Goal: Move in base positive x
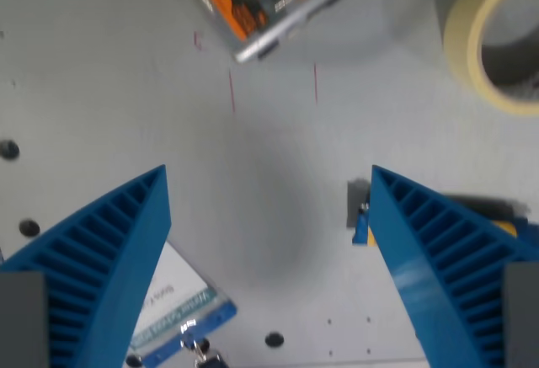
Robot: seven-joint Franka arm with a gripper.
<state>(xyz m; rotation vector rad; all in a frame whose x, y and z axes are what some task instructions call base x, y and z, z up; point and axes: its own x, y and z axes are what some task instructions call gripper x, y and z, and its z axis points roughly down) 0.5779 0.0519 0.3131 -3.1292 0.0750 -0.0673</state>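
Wrist view: gripper (268, 184) with blue ribbed fingers (109, 250) spread wide apart, nothing between them, above bare grey table (269, 141). Tape roll (493, 35) top right. Clear container (265, 2) with orange parts at top edge. Badge card (181, 309) beneath the left finger.

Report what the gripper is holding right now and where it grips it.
Nothing is held. The gripper is open, its two blue fingers spread wide with only bare table between them. The tape roll and the card lie untouched.
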